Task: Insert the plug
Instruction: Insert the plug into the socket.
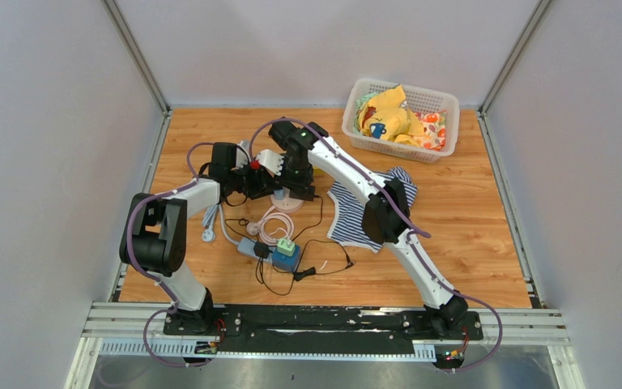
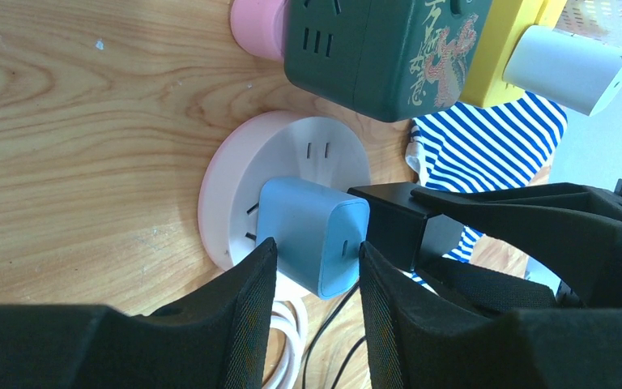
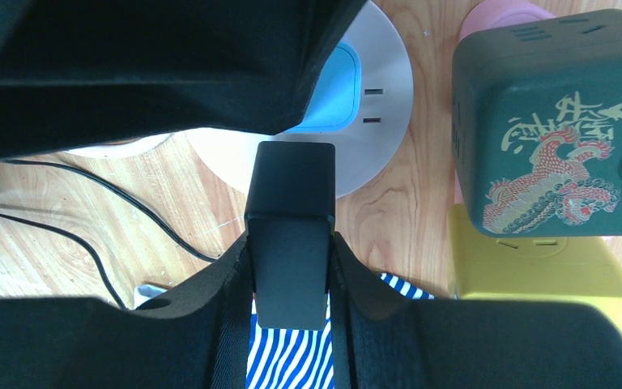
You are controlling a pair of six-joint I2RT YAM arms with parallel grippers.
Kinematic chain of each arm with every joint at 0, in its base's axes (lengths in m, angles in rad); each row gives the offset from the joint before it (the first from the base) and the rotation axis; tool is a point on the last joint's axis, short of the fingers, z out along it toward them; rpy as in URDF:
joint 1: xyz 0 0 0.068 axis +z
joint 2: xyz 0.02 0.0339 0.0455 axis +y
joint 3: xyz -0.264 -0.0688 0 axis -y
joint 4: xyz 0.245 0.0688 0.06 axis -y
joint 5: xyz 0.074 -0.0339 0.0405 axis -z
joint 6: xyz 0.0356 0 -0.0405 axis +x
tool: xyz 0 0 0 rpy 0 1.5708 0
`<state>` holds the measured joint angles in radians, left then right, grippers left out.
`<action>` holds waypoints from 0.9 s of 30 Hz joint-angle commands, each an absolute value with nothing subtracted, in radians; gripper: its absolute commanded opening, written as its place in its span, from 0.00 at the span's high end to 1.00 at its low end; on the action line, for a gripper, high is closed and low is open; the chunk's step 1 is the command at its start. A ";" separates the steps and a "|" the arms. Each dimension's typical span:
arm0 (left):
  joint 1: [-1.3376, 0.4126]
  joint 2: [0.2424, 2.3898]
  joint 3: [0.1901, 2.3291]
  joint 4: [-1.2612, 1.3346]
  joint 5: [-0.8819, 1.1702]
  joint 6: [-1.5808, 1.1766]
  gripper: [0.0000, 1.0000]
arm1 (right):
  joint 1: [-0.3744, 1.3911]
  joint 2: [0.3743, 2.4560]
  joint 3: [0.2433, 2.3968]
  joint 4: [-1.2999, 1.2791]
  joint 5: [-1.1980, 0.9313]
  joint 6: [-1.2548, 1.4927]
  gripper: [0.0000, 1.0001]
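Since the blue plug (image 2: 312,235) looks small, hard, light and smooth, it is best held by its two flat sides. It sits on the round socket (image 2: 324,150) on the desk (image 2: 89,162). The left fingers (image 2: 251,284) squeeze it there, arm reaching low. The right fingers (image 3: 231,316) clamp a black block (image 3: 290,219) beside it.

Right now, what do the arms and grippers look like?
Both the left arm and right arm have white links with black joint housings, on black bases. A purple cable loops along each. The left gripper and right gripper are black, with broad fingers, finely textured inside.
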<state>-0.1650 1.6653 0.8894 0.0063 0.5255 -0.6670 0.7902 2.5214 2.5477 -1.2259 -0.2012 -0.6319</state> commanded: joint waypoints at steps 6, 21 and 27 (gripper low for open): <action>-0.207 1.684 0.874 -0.009 0.548 -0.616 0.57 | 0.860 2.655 2.529 -1.215 -0.161 -0.617 1.00; -0.206 1.689 0.864 -0.008 0.516 -0.604 0.57 | 0.852 2.524 2.458 -1.114 -0.158 -0.579 0.83; -0.203 1.690 0.866 -0.008 0.507 -0.604 0.57 | 0.827 2.440 2.390 -1.043 -0.168 -0.551 0.78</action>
